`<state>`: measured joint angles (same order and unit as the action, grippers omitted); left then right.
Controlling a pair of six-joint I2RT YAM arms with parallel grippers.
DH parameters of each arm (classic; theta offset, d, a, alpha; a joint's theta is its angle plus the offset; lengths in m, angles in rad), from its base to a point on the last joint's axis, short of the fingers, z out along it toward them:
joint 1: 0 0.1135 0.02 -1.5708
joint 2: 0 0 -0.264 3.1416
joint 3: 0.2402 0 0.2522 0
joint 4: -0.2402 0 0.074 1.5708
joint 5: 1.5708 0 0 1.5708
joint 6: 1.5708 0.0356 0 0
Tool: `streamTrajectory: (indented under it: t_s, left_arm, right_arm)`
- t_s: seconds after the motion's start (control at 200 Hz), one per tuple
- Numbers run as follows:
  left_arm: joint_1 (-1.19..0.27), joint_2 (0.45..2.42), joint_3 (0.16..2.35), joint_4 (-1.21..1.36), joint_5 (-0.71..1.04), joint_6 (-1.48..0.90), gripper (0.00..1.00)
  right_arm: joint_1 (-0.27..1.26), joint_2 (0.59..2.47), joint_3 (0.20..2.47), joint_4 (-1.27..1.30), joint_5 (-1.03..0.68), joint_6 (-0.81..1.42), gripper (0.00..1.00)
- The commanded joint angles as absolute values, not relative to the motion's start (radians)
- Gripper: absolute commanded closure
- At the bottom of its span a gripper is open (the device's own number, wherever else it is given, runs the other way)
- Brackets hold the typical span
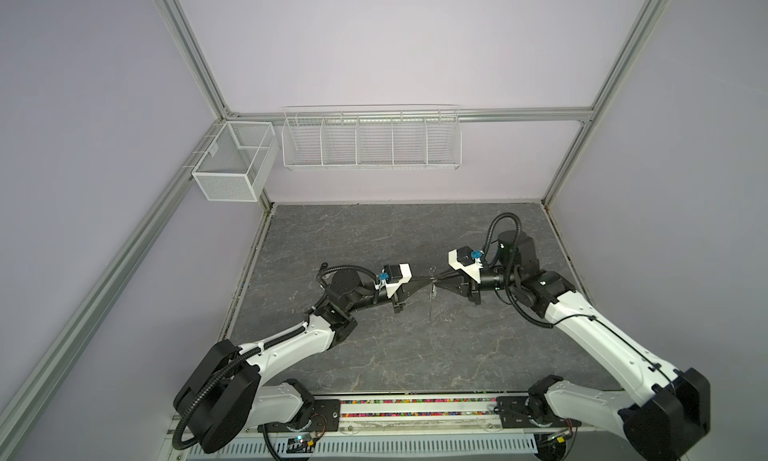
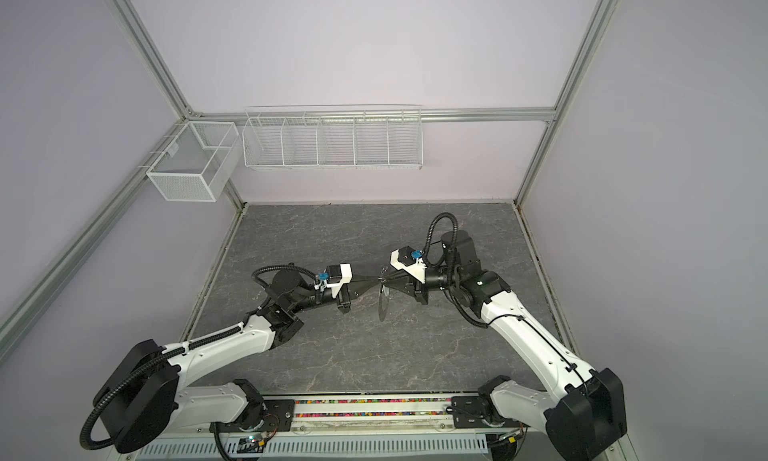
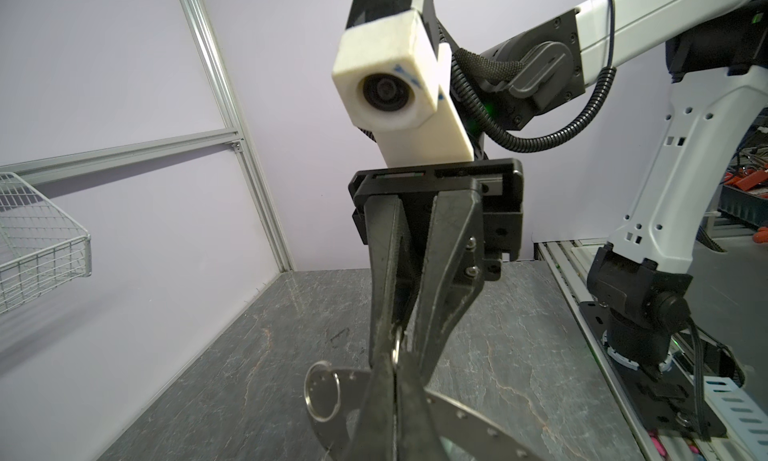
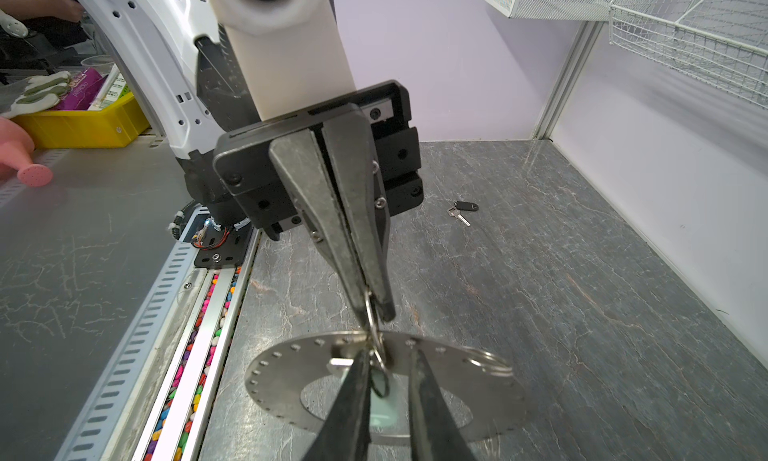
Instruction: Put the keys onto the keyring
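Nearest to us in the right wrist view, the right gripper point(image 4: 390, 351) holds its two dark fingers a little apart. Between them we see the mint-headed key point(image 4: 384, 411), a pale mint-white plastic head that is blurred, with its blade hidden. We cannot tell whether the fingers touch it.

Just behind it hangs the keyring point(image 4: 291, 376), a flat grey metal disc. It has a wide central hole through which the worktop point(image 4: 540, 292) shows, and a row of tiny holes runs round its rim. A split ring point(image 4: 490, 361) is threaded at the rim on one side. A thinner wire loop point(image 4: 375, 340) rises from the rim near the middle.

The left gripper point(image 4: 374, 309) comes in from the opposite side with its jaws pressed together, pinching that wire loop, and the disc hangs from it. In both top views the two grippers meet tip to tip over the middle of the worktop. There the keyring point(image 2: 383, 303) shows edge-on as a thin sliver below the tips.

Farther off, beyond the left gripper, the black-headed key point(image 4: 464, 211) lies flat on the worktop, well apart from the disc. It has a black plastic head and a short silver blade. Farthest of all, white wire baskets point(image 4: 685, 52) hang on the wall.
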<state>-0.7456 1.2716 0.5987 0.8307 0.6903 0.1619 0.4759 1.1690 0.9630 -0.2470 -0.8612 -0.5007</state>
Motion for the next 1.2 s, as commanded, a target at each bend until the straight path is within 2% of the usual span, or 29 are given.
streamTrajectory:
  t_s: [0.0, 0.185, 0.4, 0.64, 0.725, 0.835, 1.045, 1.184, 1.194]
  left_arm:
    - [-0.747, 1.285, 0.637, 0.828, 0.713, 0.167, 1.0]
    - [-0.747, 1.283, 0.64, 0.819, 0.709, 0.177, 1.0]
    - [-0.747, 1.287, 0.644, 0.824, 0.706, 0.18, 1.0]
    - [-0.746, 1.285, 0.646, 0.831, 0.71, 0.176, 1.0]
    - [-0.747, 1.285, 0.646, 0.83, 0.71, 0.177, 1.0]
    - [-0.748, 1.286, 0.646, 0.826, 0.71, 0.177, 1.0]
    - [-0.749, 1.286, 0.651, 0.797, 0.707, 0.193, 1.0]
    - [-0.749, 1.262, 0.674, 0.668, 0.684, 0.269, 1.0]
    - [-0.748, 1.258, 0.677, 0.656, 0.679, 0.276, 0.97]
  right_arm:
    - [0.484, 1.149, 0.976, -0.221, -0.896, -0.52, 0.76]
    - [0.484, 1.132, 0.967, -0.228, -0.888, -0.531, 0.73]
    - [0.485, 1.138, 0.969, -0.263, -0.885, -0.554, 0.78]
    - [0.485, 1.149, 0.973, -0.275, -0.873, -0.557, 0.77]
    - [0.484, 1.147, 0.973, -0.274, -0.874, -0.561, 0.79]
    - [0.485, 1.138, 0.973, -0.272, -0.87, -0.561, 0.87]
    - [0.485, 1.123, 0.971, -0.271, -0.881, -0.561, 0.9]
    - [0.484, 1.127, 0.98, -0.306, -0.851, -0.556, 0.93]
    - [0.484, 1.126, 0.981, -0.31, -0.848, -0.555, 0.93]
